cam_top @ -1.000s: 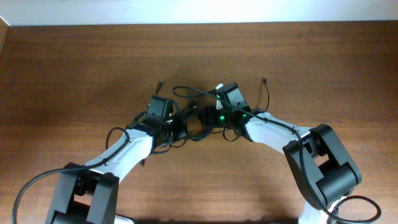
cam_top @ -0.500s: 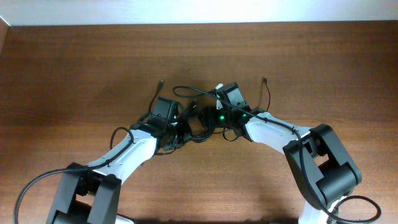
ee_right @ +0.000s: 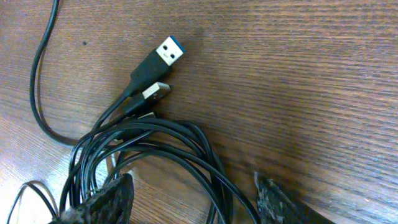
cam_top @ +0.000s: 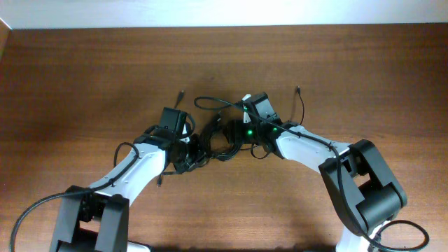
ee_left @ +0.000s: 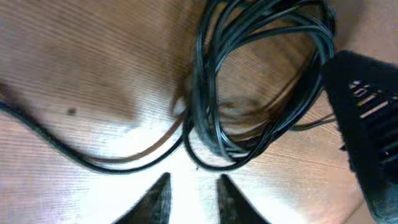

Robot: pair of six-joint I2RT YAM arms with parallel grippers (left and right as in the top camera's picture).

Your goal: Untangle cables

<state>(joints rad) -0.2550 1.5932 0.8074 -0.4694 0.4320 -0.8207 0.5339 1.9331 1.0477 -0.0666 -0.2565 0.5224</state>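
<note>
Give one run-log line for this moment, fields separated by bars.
phase: untangling | cables: coiled bundle | left jaws: slightly apart, empty, facing coil | right jaws: open, straddling strands

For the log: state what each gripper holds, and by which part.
Nothing is held. The left gripper stands empty before the cables; the right gripper straddles their strands, jaws wide.

Thin black cables [ee_left: 205, 112] lie in a knotted coil on the wood, the loops just ahead of the left gripper's [ee_left: 193, 198] tips and passing between the right gripper's [ee_right: 193, 202] spread fingers. Two USB plugs [ee_right: 163, 56] rest side by side beyond those fingers, and single strands trail outward.
</note>
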